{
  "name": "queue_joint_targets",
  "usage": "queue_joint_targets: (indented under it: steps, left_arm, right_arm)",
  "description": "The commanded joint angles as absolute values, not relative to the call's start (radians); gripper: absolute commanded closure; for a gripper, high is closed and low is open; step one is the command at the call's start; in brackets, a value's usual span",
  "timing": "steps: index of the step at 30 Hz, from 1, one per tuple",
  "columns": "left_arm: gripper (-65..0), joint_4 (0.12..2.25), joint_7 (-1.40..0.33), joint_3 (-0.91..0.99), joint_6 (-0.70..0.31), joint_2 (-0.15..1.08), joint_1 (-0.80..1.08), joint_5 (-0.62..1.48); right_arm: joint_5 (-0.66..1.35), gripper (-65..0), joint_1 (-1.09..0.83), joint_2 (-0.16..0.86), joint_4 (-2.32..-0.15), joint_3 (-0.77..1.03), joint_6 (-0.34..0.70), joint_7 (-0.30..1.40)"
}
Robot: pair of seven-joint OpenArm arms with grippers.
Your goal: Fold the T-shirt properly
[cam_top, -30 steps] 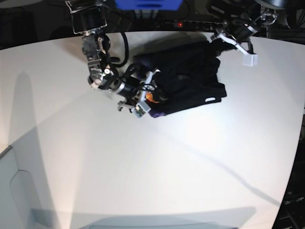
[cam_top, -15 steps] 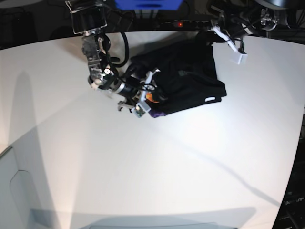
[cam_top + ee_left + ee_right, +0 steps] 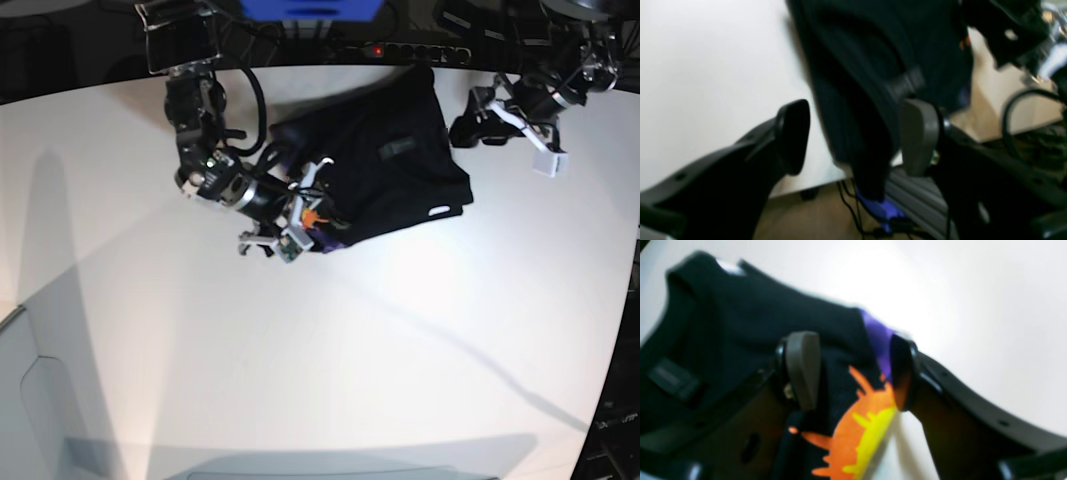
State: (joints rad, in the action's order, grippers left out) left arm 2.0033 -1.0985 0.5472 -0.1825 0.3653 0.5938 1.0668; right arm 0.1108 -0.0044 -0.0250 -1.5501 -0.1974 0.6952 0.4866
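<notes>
The black T-shirt lies crumpled at the far side of the white table, one corner reaching the far edge. My right gripper is at the shirt's near-left edge. In the right wrist view the right gripper is open, its jaws standing around a fold of the shirt that shows the orange and purple print. My left gripper is to the right of the shirt, apart from it. In the blurred left wrist view the left gripper is open, with black cloth seen between its jaws, not pinched.
A power strip and a blue box sit behind the table's far edge. Cables hang below that edge. The table's right edge runs close to the left arm.
My left gripper has let go of the shirt's far corner and swung right, away from it; that corner now lies at the far edge. My right gripper shifted slightly toward the near left.
</notes>
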Motion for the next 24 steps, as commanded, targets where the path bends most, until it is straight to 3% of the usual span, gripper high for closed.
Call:
queue_joint_targets:
  steps: [1,12,24]
  left_arm:
    - [-41.1,2.017,-1.086,0.556,-0.182,0.374,0.567,1.087]
    - [-41.1,1.897,-1.098,0.550,-0.177,0.268,0.374,1.075]
    - [-41.2,1.819,-1.084,0.555,-0.179,0.255,0.351,0.931]
  right_arm:
    - [0.131,-31.0,0.008,-0.030,-1.580,-0.197,0.698,0.463]
    - [0.131,-31.0,0.008,-0.031,-1.603,-0.131,0.698,0.463]
    - [0.130,-31.0,0.008,-0.030,-1.601,-0.070,0.698,0.463]
